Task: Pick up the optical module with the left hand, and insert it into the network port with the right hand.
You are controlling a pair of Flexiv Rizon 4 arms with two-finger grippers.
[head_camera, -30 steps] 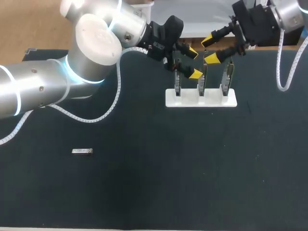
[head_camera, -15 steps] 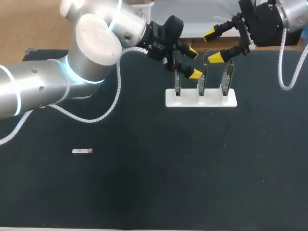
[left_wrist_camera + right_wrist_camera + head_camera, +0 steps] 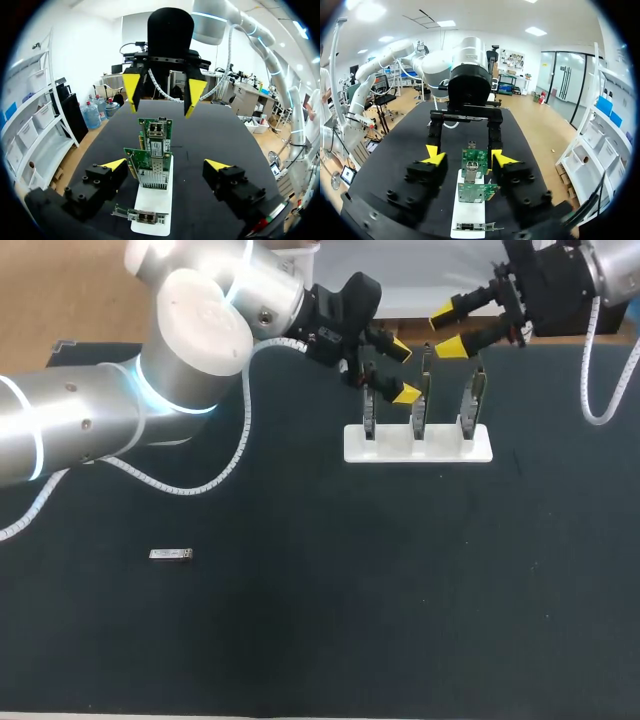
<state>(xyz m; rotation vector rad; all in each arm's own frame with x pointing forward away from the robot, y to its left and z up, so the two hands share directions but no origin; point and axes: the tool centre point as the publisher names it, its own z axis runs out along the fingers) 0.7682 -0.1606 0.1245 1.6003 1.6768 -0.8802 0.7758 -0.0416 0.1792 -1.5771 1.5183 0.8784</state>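
Note:
The optical module (image 3: pixel 171 554), a small silver bar, lies alone on the dark table at the front left, far from both grippers. A white stand (image 3: pixel 440 448) at the back holds three upright network cards (image 3: pixel 419 400). My left gripper (image 3: pixel 403 371) hovers open at the stand's left end, and the green cards (image 3: pixel 151 166) rise ahead between its fingers without being touched. My right gripper (image 3: pixel 445 331) faces it from behind the stand, open and empty; the cards stand below and beyond its tips (image 3: pixel 467 158), clear of both. The module is hidden in both wrist views.
The stand's white base (image 3: pixel 152 212) (image 3: pixel 468 216) runs lengthwise between the two facing grippers. My left arm's white cable (image 3: pixel 243 430) loops over the table behind the module. My right arm's cable (image 3: pixel 585 390) hangs at the back right.
My right gripper drew a little back and to the right from the stand; its fingers spread wider, then narrowed. The left arm and the module have not moved.

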